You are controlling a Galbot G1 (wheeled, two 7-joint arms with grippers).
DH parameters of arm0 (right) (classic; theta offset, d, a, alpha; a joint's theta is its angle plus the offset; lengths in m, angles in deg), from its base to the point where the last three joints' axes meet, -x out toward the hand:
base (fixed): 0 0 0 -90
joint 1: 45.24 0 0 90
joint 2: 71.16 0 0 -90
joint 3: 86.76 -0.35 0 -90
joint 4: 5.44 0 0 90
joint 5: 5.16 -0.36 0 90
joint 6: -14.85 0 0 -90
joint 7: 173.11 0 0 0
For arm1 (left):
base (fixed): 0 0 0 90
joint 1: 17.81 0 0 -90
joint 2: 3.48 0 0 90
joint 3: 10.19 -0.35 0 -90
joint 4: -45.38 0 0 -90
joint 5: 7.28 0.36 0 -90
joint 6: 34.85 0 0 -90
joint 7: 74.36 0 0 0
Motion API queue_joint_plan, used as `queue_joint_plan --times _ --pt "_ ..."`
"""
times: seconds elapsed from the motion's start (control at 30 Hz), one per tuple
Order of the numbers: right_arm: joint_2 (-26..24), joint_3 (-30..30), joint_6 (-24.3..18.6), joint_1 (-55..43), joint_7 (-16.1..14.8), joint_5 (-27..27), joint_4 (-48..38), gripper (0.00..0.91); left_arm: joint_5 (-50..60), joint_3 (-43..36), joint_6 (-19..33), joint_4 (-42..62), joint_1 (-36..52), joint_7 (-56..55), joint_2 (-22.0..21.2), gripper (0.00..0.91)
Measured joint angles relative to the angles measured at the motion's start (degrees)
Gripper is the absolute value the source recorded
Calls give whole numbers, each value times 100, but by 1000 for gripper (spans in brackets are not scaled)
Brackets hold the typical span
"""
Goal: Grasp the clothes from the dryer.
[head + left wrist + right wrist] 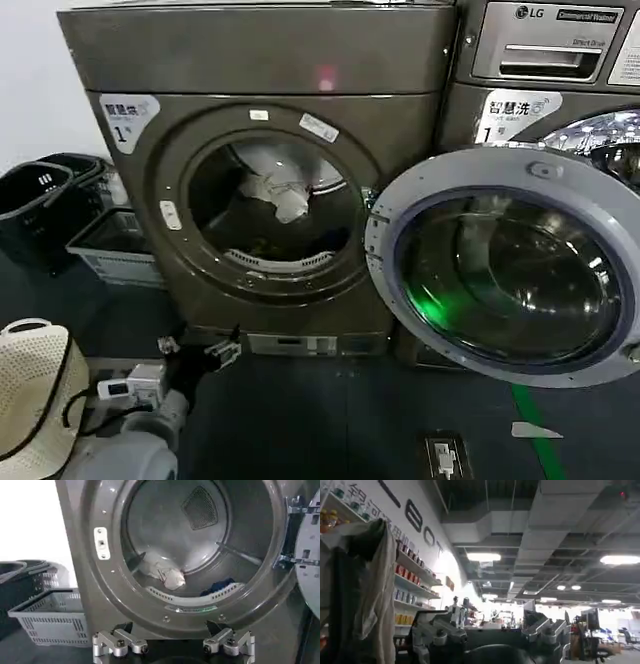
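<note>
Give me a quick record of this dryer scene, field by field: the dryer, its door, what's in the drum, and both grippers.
dryer: bronze-brown front loader, sticker marked 1
door: round dark-glass door swung fully open
clothes: whitish cloth lying in the drum, not yet grasped; something dark blue beside it
left gripper: open, low in front of the porthole, outside the drum
right gripper: open, pointed up at the ceiling, away from the dryer
baskets: grey basket beside the dryer

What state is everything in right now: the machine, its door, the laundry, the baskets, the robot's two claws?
dryer: porthole uncovered, drum lit.
door: swung fully open to the right.
whitish cloth: crumpled inside the drum, untouched.
grey basket: on the floor left of the dryer.
left gripper: open, low before the porthole.
right gripper: open, pointing towards the ceiling.
</note>
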Motion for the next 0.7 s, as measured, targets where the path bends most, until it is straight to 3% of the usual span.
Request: queue_joint_plan --times 0.7 --pt "62 39 -8 -29 -8 5 12 907 16 -2 0 36 -12 -56 26 907"
